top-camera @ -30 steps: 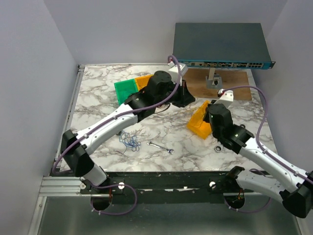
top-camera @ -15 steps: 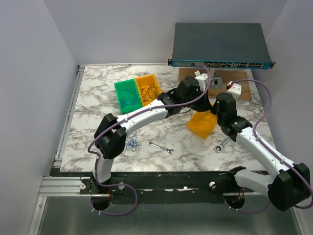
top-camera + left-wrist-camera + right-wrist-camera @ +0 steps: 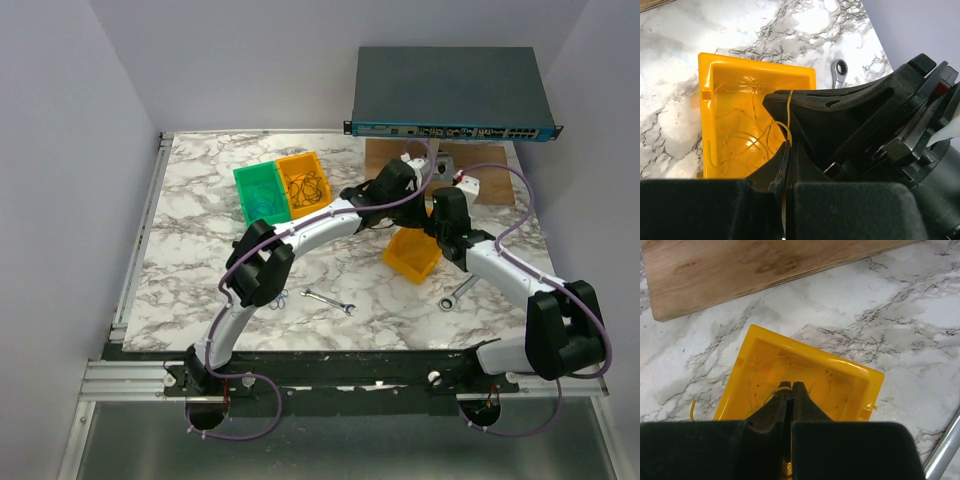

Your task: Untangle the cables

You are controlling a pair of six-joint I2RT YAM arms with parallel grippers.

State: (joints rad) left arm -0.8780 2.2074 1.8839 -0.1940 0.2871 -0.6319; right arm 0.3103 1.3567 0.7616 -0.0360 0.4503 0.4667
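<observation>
Marbled tabletop (image 3: pixel 190 240) between plain grey walls carries everything. At the middle the left pincer (image 3: pixel 787 150) has its jaws pressed together on a yellow strand (image 3: pixel 790 111), which climbs out from between the pads and lies across the black body of the right pincer (image 3: pixel 791 386), met almost tip to tip. That one is closed too, with a hair-thin loop at its tips and a fleck of yellow between its pads. I judge both to clamp the same strand, though the right wrist view leaves this less than certain. Directly beneath both pincers sits a yellow bin (image 3: pixel 810 358), and more of the cables (image 3: pixel 740 140) lie loose on its floor. Just past the bin on the right pincer's side lies a ratchet wrench (image 3: pixel 840 70). Beyond the tips is a wooden board (image 3: pixel 740 270), and farther still a network switch (image 3: pixel 450 95). Back along the left arm lie a small spanner (image 3: pixel 328 301) and a blue tangle (image 3: pixel 271 296). To that arm's outer side stand a green bin (image 3: pixel 243 185) and an orange bin (image 3: pixel 300 160) holding dark coils. The step in hand looks like drawing one strand free. It would go best with the pincers parting slowly and evenly at full grip, since so thin a wire slips easily, and with a pause if a snagged loop starts to lift or tip the light bin. No brand or label can be read; the markings by the switch's ports are too small.
</observation>
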